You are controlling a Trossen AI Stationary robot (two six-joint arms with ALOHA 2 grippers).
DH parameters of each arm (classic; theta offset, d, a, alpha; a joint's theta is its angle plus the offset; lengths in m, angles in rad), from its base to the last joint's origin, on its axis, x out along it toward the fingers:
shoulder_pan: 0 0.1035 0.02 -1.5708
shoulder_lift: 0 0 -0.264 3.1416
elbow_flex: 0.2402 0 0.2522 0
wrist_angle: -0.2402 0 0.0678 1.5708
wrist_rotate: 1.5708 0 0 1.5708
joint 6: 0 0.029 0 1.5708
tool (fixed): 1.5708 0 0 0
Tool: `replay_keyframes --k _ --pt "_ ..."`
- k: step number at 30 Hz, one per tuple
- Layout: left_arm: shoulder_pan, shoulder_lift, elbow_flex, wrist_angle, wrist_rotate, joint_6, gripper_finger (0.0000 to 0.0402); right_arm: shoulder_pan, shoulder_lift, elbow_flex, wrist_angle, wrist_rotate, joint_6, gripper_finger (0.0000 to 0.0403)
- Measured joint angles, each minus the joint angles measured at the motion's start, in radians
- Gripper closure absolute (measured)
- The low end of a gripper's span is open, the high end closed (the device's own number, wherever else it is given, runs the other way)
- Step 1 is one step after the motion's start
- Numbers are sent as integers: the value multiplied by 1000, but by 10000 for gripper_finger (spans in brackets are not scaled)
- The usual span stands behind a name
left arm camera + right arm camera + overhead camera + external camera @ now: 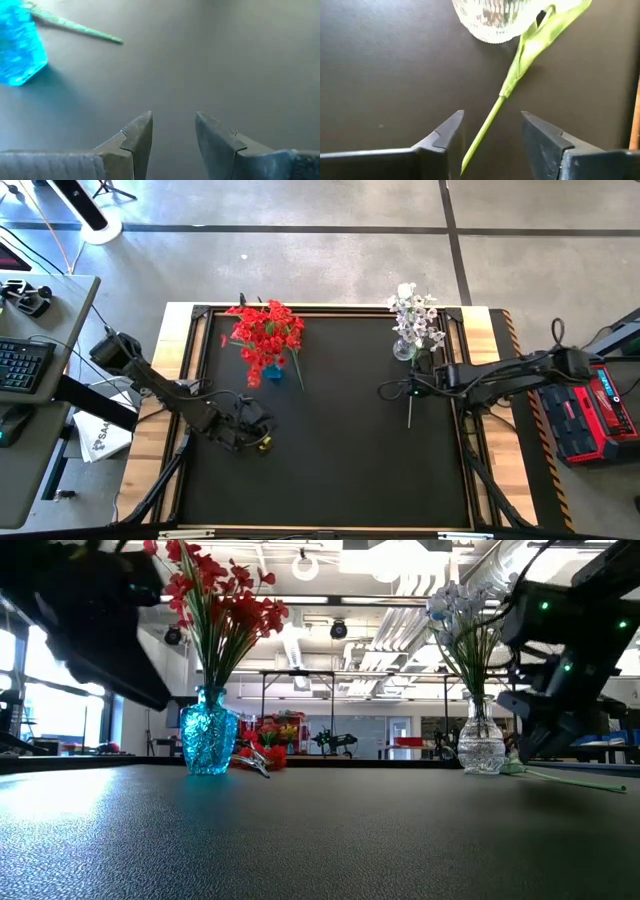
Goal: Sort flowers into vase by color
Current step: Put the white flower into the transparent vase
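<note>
1. Straddling a loose green stem [485, 127], the right gripper [492, 137] has its jaws apart and unclamped, at centre right of the high view.
2. The stem lies flat on the counter [340, 450], its leafy end touching the clear vase [404, 348].
3. White flowers [414, 315] already stand in that vase, upper right.
4. Red flowers [264, 332] fill the blue vase [274, 371], upper left; another loose sprig [258, 758] lies beside it.
5. The left gripper [172, 135] waits lower left, jaws apart and empty.
6. Judgement: mostly sorted; two stems remain.
</note>
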Motion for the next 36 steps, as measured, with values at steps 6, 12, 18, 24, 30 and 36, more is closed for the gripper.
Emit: replay_keyframes --k 6,12,18,24,30,36 --pt "-46 -87 -86 7 -95 -84 266 -34 116 0 31 -14 -17 278" --pt "-75 -110 -114 39 -117 -92 266 -85 163 5 41 -56 -62 338" --pt "-94 -110 -114 49 -144 -91 266 -96 98 -1 -5 -58 -112 393" --pt "-109 -110 -114 72 -146 -88 266 -24 -97 -1 -109 -61 -41 399" --pt "-115 -110 -114 177 -164 -6 266 180 -239 -1 -95 -273 3 401" --pt "-114 -110 -114 335 -164 159 266 416 -243 -1 159 -305 -87 403"
